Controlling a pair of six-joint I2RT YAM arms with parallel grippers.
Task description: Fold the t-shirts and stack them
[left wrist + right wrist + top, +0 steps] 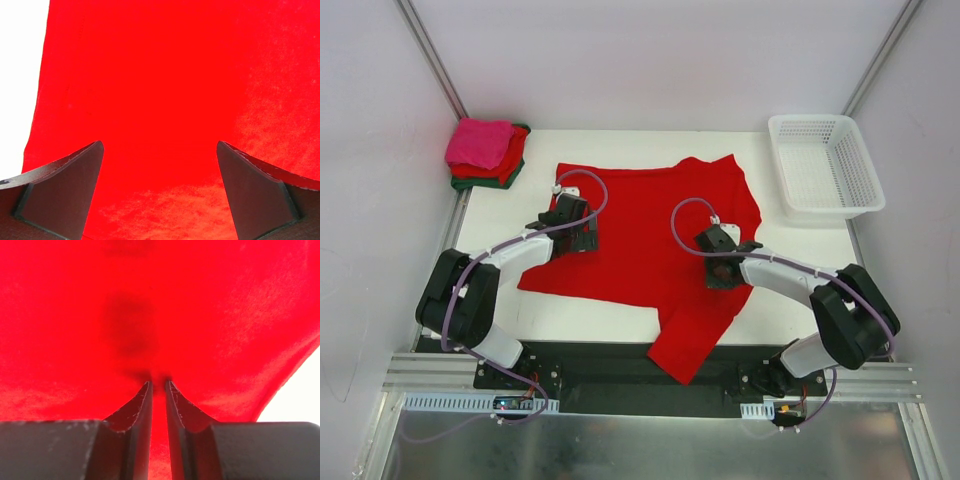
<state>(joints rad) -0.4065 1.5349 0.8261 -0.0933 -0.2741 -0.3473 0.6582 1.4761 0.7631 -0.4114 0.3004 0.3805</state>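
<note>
A bright red t-shirt lies spread across the white table, and one end of it hangs over the near edge. My left gripper hovers over the shirt's left part, close to its left edge. In the left wrist view the left gripper stands open, with only red cloth beneath. My right gripper is down on the shirt's right part. In the right wrist view the right gripper has its jaws nearly together, pinching a ridge of the red cloth.
A stack of folded t-shirts sits at the back left: hot pink on top, then red, then dark green. A white lattice basket stands at the back right. Grey walls close in both sides.
</note>
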